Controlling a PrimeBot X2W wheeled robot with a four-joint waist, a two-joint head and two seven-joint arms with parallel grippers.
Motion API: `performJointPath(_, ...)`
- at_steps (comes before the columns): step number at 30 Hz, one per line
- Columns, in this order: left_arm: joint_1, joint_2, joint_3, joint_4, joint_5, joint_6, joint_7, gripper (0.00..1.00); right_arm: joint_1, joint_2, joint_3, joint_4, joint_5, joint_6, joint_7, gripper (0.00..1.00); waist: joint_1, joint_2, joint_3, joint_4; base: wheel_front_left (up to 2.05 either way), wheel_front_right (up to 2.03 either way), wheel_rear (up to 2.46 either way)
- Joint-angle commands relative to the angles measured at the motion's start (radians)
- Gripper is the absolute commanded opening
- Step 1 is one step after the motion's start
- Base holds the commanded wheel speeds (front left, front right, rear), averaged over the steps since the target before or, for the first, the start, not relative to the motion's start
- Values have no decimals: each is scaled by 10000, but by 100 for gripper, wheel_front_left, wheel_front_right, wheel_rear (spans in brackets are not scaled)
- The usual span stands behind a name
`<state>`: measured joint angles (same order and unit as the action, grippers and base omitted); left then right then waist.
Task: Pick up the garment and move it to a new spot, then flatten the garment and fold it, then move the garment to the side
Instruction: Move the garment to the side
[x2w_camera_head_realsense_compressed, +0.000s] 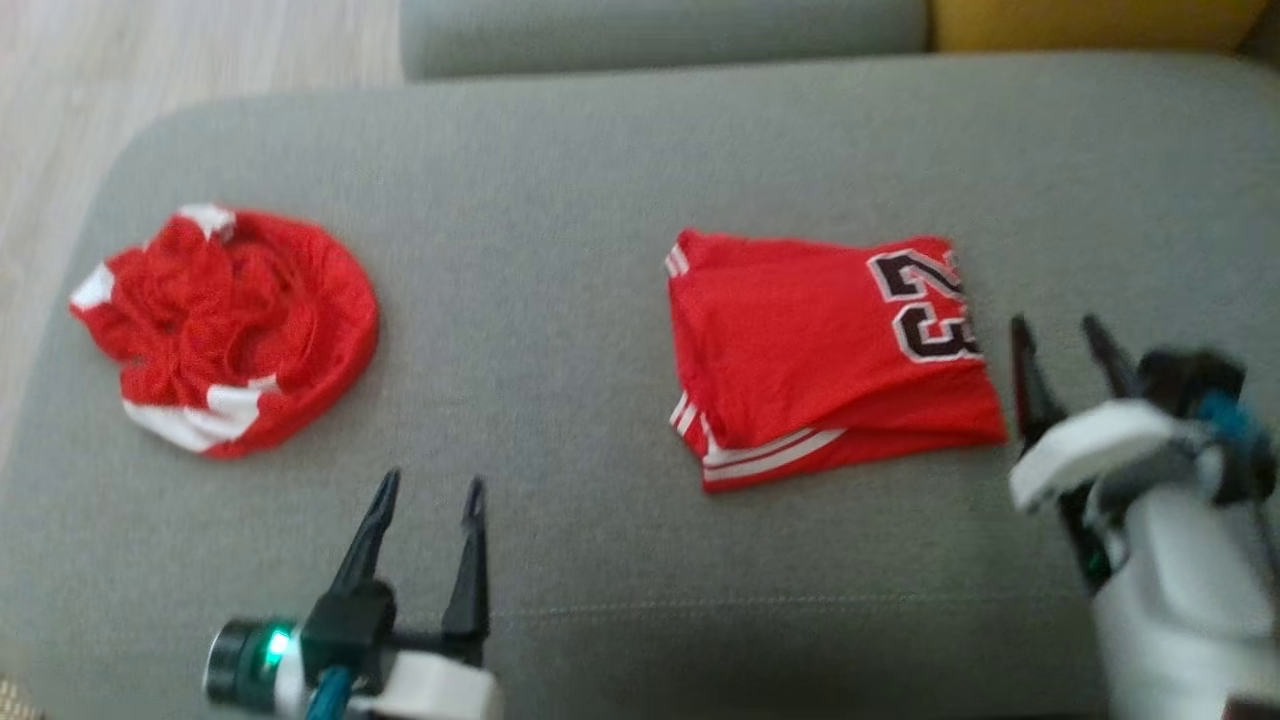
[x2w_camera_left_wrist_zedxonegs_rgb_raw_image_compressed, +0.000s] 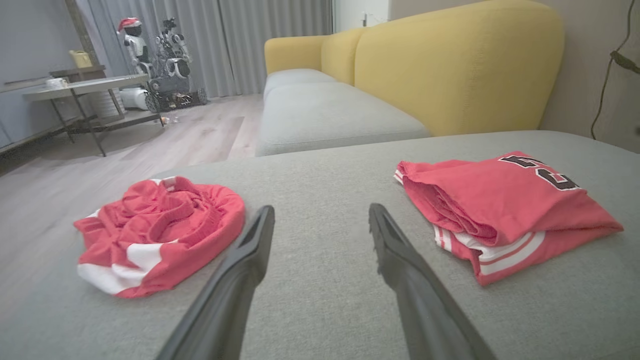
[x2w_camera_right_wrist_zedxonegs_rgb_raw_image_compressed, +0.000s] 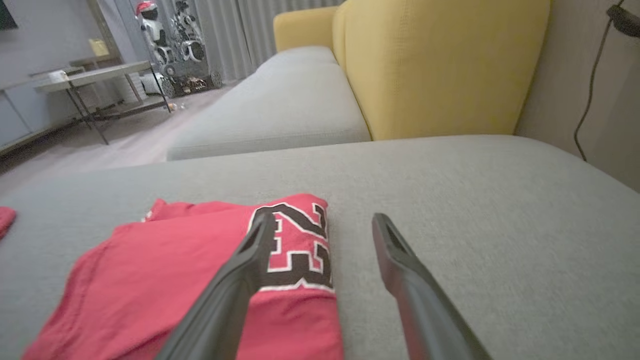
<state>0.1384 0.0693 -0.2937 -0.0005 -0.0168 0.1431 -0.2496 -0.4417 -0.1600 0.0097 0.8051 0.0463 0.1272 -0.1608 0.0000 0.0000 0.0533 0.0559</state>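
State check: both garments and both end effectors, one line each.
folded jersey: folded flat, number 23 showing, lying on the grey cushion, not gripped.
crumpled garment: bunched in a heap, unfolded, on the left of the cushion.
left end effector: open, empty, between the two garments.
right end effector: open, empty, at the jersey's right edge.
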Motion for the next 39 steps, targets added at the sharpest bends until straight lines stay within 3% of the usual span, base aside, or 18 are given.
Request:
performJointPath(1, -631, -86, 204, -344, 97, -23, -122, 100, -660, -161, 181, -26, -167, 35, 163, 100, 0, 0, 521, 270, 0, 0, 0)
performJointPath(5, -995, -109, -46, -247, 127, -63, -122, 100, -1595, -625, -95, 1295, -605, 35, 993, 100, 0, 0, 885, 448, 0, 0, 0)
performJointPath(15, -1572, -148, -385, -187, 57, 47, -122, 100, -2850, -590, 285, 3087, -456, 35, 1898, 100, 0, 0, 1621, 644, 0, 0, 0)
performJointPath(16, -1608, -149, -398, -183, 51, 50, -122, 100, -2945, -574, 359, 3193, -378, 35, 1929, 94, 0, 0, 1678, 634, 0, 0, 0)
performJointPath(17, -1650, -150, -408, -179, 46, 49, -122, 100, -3040, -569, 448, 3305, -311, 35, 1979, 47, 0, 0, 1722, 629, 0, 0, 0)
performJointPath(18, -1650, -150, -408, -179, 46, 49, -122, 100, -3040, -569, 448, 3305, -311, 35, 1979, 47, 0, 0, 1722, 629, 0, 0, 0)
performJointPath(19, -1691, -151, -410, -184, 47, 54, -122, 100, -3141, -567, 547, 3396, -256, 35, 2013, 33, 0, 0, 1782, 609, 0, 0, 0)
performJointPath(20, -1734, -152, -414, -186, 51, 59, -122, 100, -3232, -573, 634, 3475, -197, 35, 2018, 0, 0, 0, 1825, 594, 0, 0, 0)
performJointPath(26, -1983, -158, -388, -327, 33, 122, -122, 100, -3878, -1102, 1074, 3464, -170, 35, 1411, 0, 0, 0, 2200, 297, 0, 0, 0)
performJointPath(39, -3026, -43, -216, -528, 166, 134, -122, 100, -5367, -3225, 778, 2742, -1321, 35, 1097, 0, 0, 0, 3363, -1027, 0, 0, 0)
